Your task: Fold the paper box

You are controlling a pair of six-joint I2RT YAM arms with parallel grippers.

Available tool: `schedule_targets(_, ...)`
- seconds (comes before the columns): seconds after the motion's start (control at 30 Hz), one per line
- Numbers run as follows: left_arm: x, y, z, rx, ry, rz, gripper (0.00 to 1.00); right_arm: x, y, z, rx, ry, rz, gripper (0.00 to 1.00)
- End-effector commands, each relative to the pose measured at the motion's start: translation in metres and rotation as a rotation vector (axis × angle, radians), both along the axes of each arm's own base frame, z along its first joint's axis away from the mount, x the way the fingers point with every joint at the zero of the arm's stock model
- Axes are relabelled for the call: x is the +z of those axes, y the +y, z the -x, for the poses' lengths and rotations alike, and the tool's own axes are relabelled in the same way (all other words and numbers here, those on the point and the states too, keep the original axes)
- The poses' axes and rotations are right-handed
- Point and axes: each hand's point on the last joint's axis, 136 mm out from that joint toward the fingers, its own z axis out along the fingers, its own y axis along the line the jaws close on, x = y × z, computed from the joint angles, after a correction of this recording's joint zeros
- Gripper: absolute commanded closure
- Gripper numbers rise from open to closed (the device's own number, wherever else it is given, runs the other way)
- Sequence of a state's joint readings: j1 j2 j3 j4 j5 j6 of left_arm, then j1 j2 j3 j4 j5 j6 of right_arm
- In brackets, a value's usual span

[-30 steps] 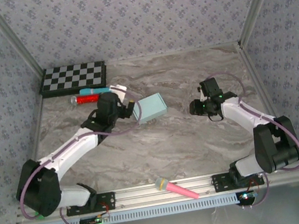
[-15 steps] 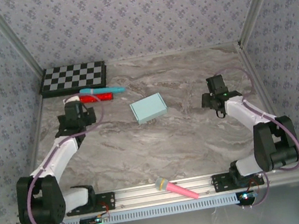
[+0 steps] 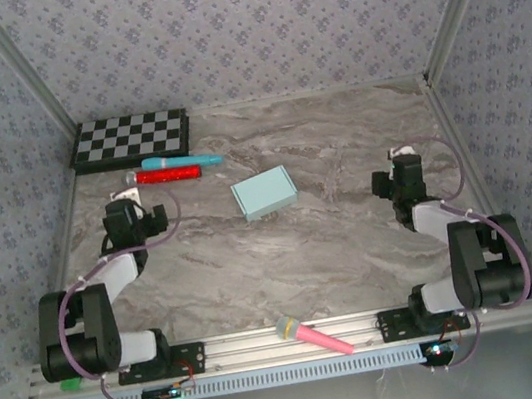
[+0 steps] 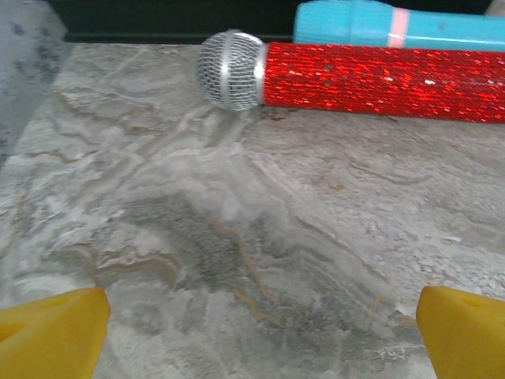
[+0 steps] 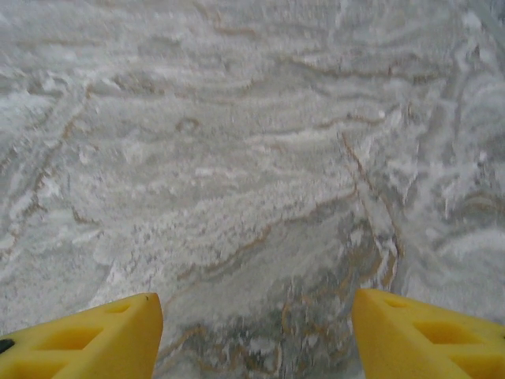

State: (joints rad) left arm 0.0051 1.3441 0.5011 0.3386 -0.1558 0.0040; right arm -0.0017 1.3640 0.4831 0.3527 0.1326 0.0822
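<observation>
Your left gripper [image 4: 260, 316] and right gripper [image 5: 256, 328] both stand spread, holding nothing; the paper box [image 3: 264, 195] lies at the worktop's [image 3: 354, 246] middle, well apart from both.

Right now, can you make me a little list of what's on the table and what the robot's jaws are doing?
paper box: pale blue, looks closed, in the middle, nothing touching it
left jaws: open, empty, facing the red microphone
right jaws: open, empty, over bare table
blue toy: just behind the red microphone
checkerboard: back left corner
pink microphone: at the near edge
</observation>
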Motion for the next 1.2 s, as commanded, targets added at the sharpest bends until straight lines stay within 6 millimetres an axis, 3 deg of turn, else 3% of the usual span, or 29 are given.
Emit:
schedule_targets(0.0,0.024,-0.012,-0.017,-0.094,-0.11,0.012,0.0,0.028,0.012,-0.02,0.117,-0.179,0.031,0.33)
schedule_targets(0.2,0.019,-0.029,-0.02,-0.179,-0.144,0.084,0.0,0.029,0.008,-0.021,0.126,-0.22,0.028,0.32)
schedule_targets(0.5,0.017,-0.035,-0.021,-0.211,-0.22,0.113,0.01,0.019,0.011,-0.02,0.161,-0.246,0.01,0.32)
schedule_targets(0.87,0.0,-0.027,-0.021,-0.164,-0.248,0.103,0.0,0.008,0.009,-0.019,0.148,-0.264,0.012,0.3)
schedule_targets(0.93,-0.005,-0.013,-0.027,-0.073,-0.187,0.098,0.0,0.007,0.005,-0.021,0.122,-0.247,0.015,0.25)
schedule_targets(1.03,-0.005,-0.013,-0.027,-0.07,-0.194,0.092,0.0,0.006,0.003,-0.024,0.11,-0.228,0.025,0.16)
schedule_targets(1.1,-0.004,-0.013,-0.027,-0.07,-0.199,0.09,0.01,0.006,0.004,-0.024,0.111,-0.229,0.025,0.0)
schedule_targets(1.17,-0.003,-0.013,-0.027,-0.07,-0.202,0.09,0.0,0.006,0.004,-0.024,0.109,-0.228,0.028,0.0)
